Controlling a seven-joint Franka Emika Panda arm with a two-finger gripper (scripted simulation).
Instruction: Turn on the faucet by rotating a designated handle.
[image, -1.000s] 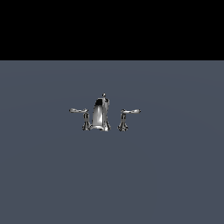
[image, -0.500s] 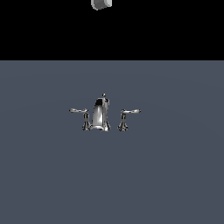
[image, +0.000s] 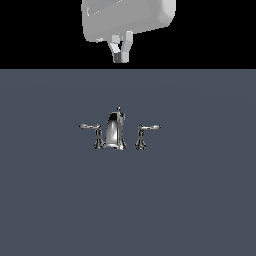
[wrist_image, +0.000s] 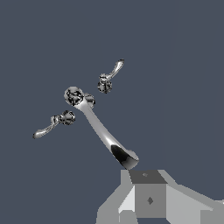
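Gripper hangs high at twelve o'clock above the faucet, jaws narrow and empty; the handle sits at the spout's three o'clock, well clear.

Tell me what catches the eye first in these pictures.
The shiny chrome faucet stands alone in the middle of a flat dark grey floor, its tapered spout flanked by two levers; the handle on the exterior view's right sticks outward. High above it, against the black background, the pale gripper points down with its fingers close together, touching nothing.
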